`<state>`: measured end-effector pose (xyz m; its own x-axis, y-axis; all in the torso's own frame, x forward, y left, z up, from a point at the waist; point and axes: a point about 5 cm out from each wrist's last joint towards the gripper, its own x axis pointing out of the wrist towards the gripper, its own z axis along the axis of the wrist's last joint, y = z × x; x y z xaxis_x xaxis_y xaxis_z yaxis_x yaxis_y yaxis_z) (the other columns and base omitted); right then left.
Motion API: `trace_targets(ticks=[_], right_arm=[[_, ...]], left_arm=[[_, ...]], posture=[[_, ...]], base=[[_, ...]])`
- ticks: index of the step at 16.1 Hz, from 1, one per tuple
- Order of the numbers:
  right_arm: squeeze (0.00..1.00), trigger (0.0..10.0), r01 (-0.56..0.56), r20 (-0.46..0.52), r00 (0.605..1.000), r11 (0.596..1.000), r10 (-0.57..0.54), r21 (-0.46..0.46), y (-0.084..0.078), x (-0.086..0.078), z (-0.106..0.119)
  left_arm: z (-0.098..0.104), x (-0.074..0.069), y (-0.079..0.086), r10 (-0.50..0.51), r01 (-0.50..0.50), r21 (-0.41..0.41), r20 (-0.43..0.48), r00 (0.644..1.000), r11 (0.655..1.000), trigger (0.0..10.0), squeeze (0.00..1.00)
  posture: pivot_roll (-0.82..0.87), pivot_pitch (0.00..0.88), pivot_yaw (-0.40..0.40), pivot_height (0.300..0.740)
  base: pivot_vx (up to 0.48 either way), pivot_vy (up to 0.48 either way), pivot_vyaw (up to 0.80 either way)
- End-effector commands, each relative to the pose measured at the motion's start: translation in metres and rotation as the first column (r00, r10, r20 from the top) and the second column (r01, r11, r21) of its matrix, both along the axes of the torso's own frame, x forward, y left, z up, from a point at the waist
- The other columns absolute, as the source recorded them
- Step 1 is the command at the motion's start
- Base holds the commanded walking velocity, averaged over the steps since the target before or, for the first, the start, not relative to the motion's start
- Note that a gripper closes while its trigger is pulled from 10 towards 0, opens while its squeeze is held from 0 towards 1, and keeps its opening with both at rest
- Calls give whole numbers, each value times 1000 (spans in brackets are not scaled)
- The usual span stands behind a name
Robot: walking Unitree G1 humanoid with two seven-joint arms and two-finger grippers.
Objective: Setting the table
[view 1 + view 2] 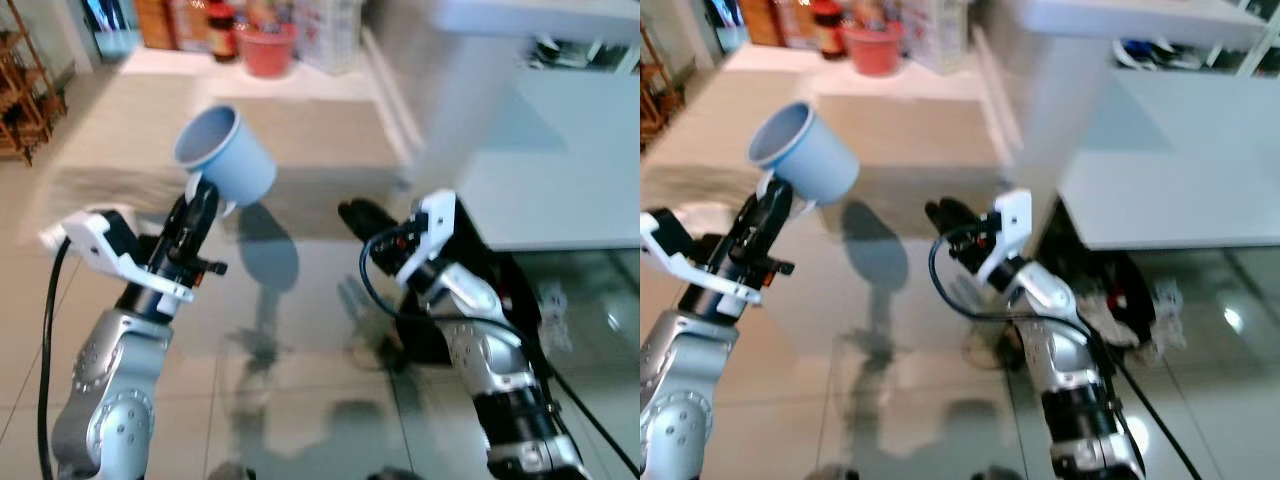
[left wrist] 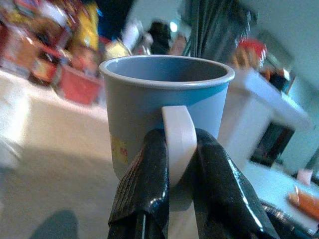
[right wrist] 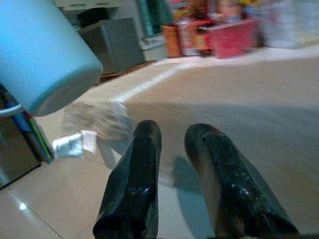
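A light blue cup (image 1: 225, 150) with a white handle (image 2: 177, 137) is held up and tilted over the floor. My left gripper (image 1: 203, 195) is shut on that handle, one black finger (image 2: 142, 184) on each side. The cup's open mouth faces up and to the left. My right gripper (image 1: 362, 217) hovers to the right of the cup and a little lower. Its fingers (image 3: 137, 174) are close together with nothing between them. The cup's base (image 3: 45, 59) shows in the right wrist view, apart from that gripper.
A wide beige surface (image 1: 290, 130) lies ahead, with a red pot (image 1: 268, 50) and bottles at its far end. A white table (image 1: 560, 170) stands to the right, with clutter (image 1: 1130, 300) under it. A wooden rack (image 1: 20, 90) is at far left. Glossy tiles (image 1: 300, 400) lie below.
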<state>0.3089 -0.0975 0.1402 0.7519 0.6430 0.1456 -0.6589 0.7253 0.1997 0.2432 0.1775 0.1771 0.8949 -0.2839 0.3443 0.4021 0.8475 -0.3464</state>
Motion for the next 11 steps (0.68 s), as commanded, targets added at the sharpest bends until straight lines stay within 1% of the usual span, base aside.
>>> trace_targets(ticks=[1,3,5,11], right_arm=[[0,10000,44,-3,999,998,-44,-33,-9,2,-3],[0,10000,67,-22,997,996,-69,-66,-8,2,-11],[0,10000,70,-29,997,995,-73,-77,-7,1,-14],[0,10000,108,-41,993,991,-111,-84,-8,1,-19]], left_arm=[[1,0,-8,-26,26,16,10,1000,1000,10000,0],[-7,1,-15,-42,42,26,-17,999,999,10000,0],[-9,1,-18,-49,49,26,-24,999,998,10000,0],[-12,1,-34,-96,98,50,-31,995,994,10000,0]], posture=[[-93,68,4,740],[-92,70,5,740],[-93,70,7,740],[-95,74,8,740]], base=[[0,-454,0],[0,-454,0],[0,-454,0],[0,-454,0]])
